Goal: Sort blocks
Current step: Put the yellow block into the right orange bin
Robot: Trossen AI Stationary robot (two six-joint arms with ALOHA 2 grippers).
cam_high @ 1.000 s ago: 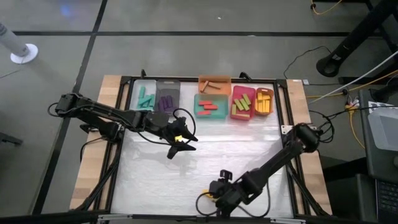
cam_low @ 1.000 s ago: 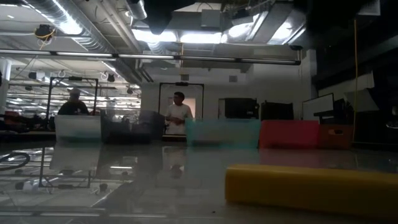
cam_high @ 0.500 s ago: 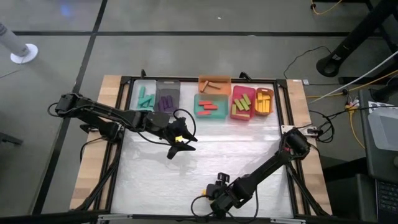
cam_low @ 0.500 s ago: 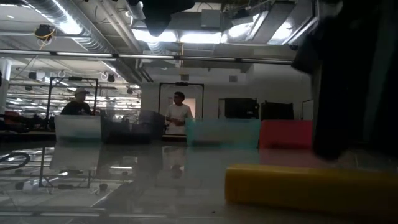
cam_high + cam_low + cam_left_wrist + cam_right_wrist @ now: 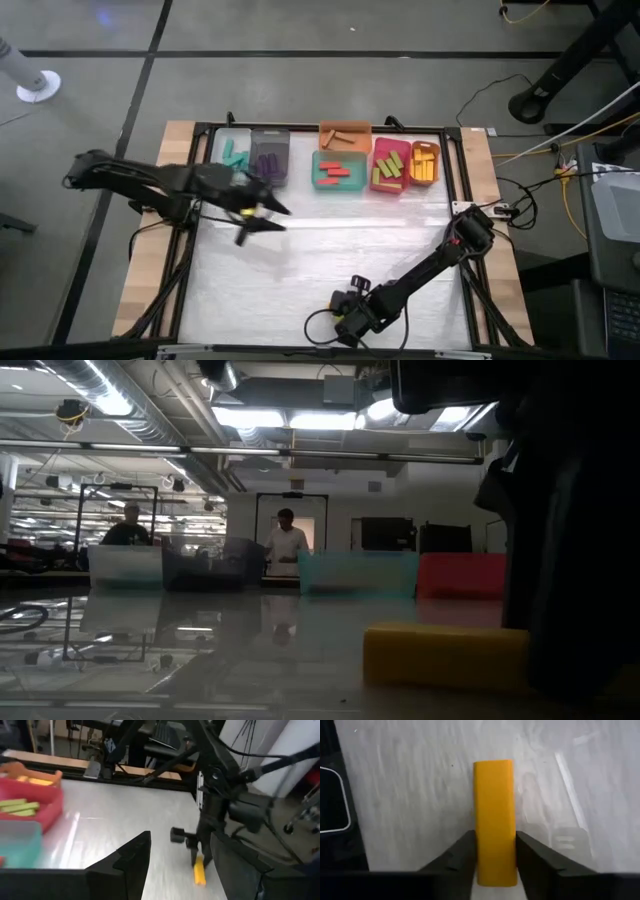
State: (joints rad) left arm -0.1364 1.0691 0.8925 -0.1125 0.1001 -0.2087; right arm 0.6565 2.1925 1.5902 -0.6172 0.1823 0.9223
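You have a bright yellow block (image 5: 494, 820) lying between the black fingers (image 5: 456, 857) of the right gripper (image 5: 494, 862), on a pale silvery-white table (image 5: 320, 260) with a light wood edge. Along the far side your bins read, from left: clear (image 5: 234, 152) with teal blocks, dark grey (image 5: 268, 153) with purple, orange (image 5: 345, 133) with what looks like brown, teal (image 5: 339, 171) with red, red-pink (image 5: 390, 165) with olive green, orange (image 5: 425, 163) with yellow. The left gripper (image 5: 252, 213) is black, with a yellow spot on it.
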